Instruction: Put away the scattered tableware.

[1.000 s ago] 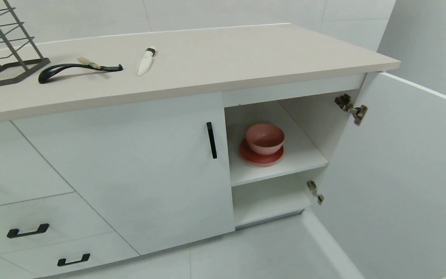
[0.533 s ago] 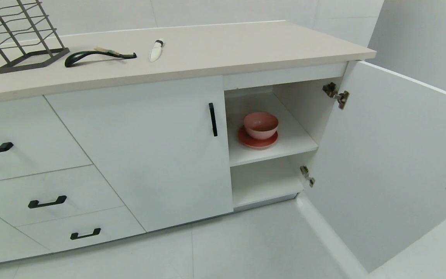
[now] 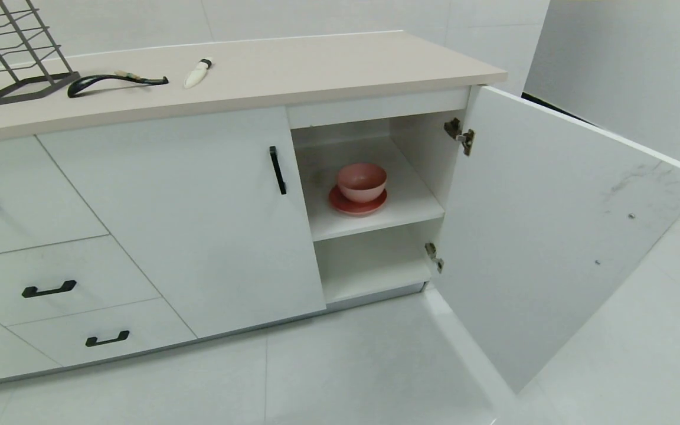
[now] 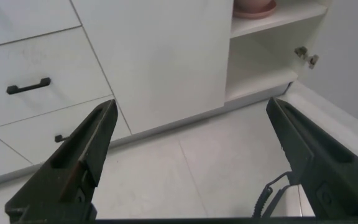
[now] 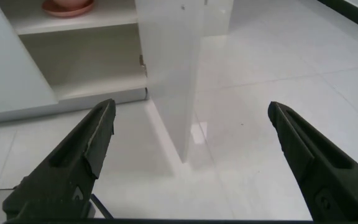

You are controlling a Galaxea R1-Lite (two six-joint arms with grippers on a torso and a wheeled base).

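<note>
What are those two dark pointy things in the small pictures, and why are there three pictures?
Those are a robot's hands. It has two arms, with a little camera on each wrist, so one small picture looks past the left hand and the other past the right hand. Both are open and hold nothing. The big picture comes from a camera on its head. It shows a white cabinet with its door open. On the shelf inside, a pink bowl sits on a red plate. Up on the counter lie a black ladle and a small white utensil, near a wire rack.
</note>
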